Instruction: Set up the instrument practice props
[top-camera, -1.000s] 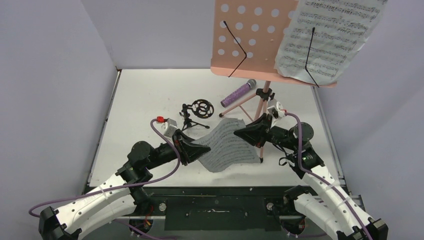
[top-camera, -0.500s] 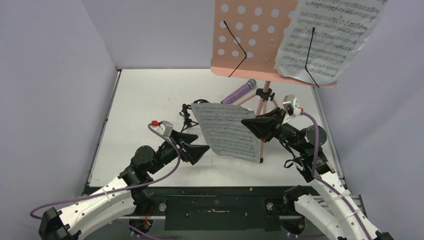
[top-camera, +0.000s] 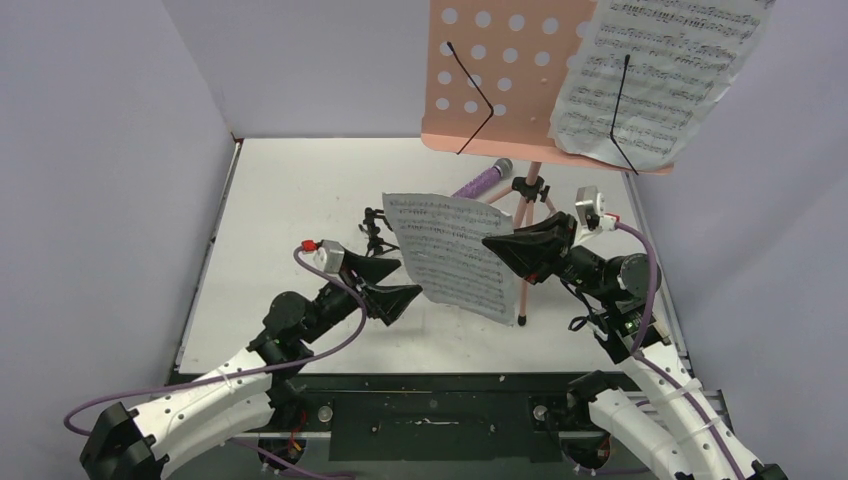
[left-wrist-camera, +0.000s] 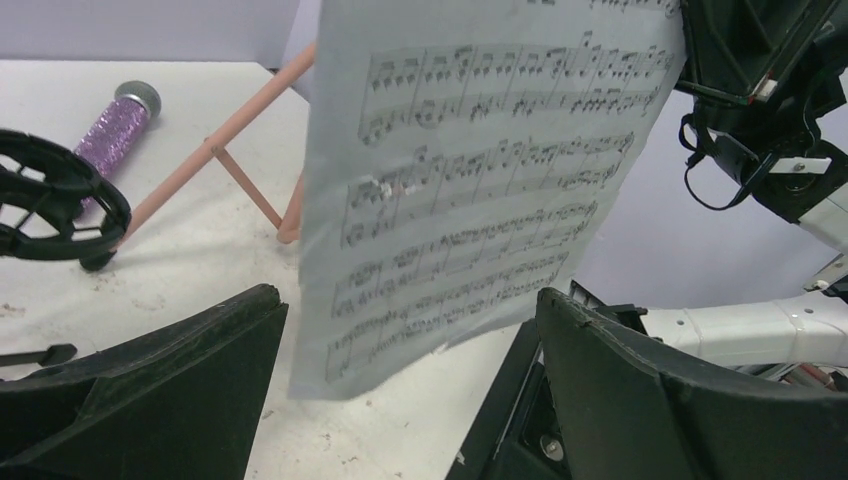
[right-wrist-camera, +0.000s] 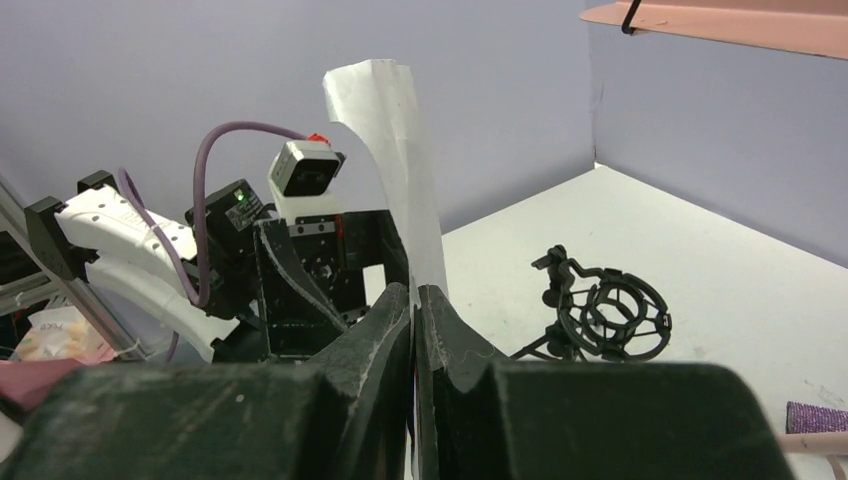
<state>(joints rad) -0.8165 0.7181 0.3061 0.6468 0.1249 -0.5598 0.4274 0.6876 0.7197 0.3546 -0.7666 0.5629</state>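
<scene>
My right gripper is shut on the right edge of a white sheet-music page, which hangs upright above the table. In the right wrist view the page rises from between the closed fingertips. My left gripper stands open just left of the page, touching nothing; its wrist view shows the page beyond its spread fingers. The pink music stand holds another page on its right half. The purple microphone lies by the stand's legs. The page partly hides the black mic stand.
The pink tripod legs stand right behind the held page, close to my right gripper. Black wire page holders cross the stand's desk. Grey walls enclose the white table on three sides.
The left gripper opened and let go of the page. The right gripper brought the page from being held bent between both grippers to hanging upright, and rose slightly.
</scene>
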